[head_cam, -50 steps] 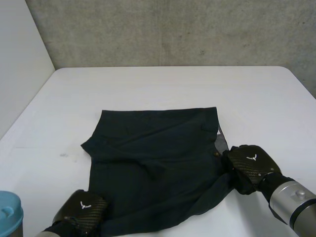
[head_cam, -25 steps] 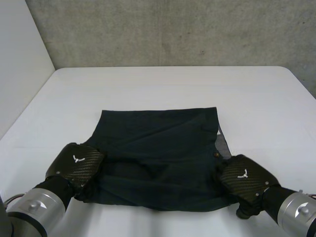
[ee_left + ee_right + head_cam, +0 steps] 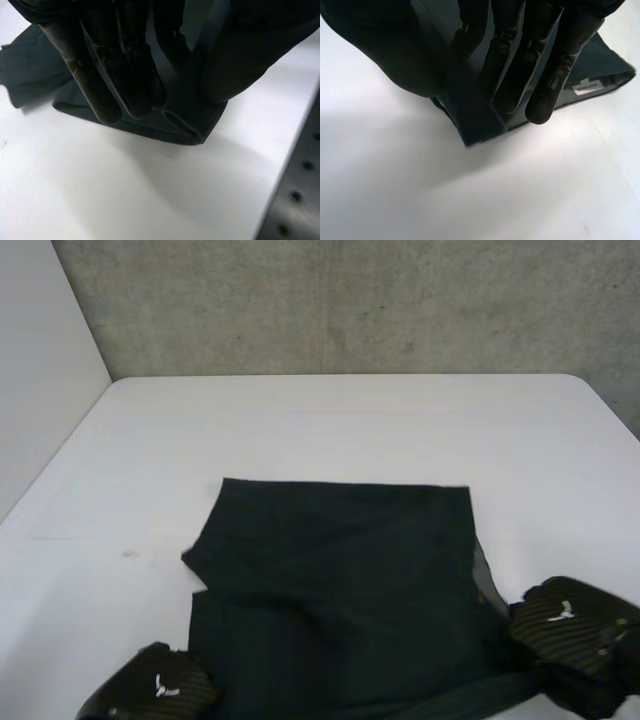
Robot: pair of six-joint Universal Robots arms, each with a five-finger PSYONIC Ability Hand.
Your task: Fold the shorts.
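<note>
While both hands (image 3: 155,692) (image 3: 570,625) pinch corners, shorts (image 3: 340,580) lie between.

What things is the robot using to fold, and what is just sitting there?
For the job:
- dark shorts
- left hand, pinching one near corner of the shorts
- right hand, pinching the other near corner

Just there:
- white table under the shorts
- grey wall behind it

There is one pair of dark fabric shorts (image 3: 340,580), one white flat table (image 3: 340,420), one grey concrete wall (image 3: 350,300) and two black machine hands: one left hand (image 3: 150,695), one right hand (image 3: 570,625)
</note>
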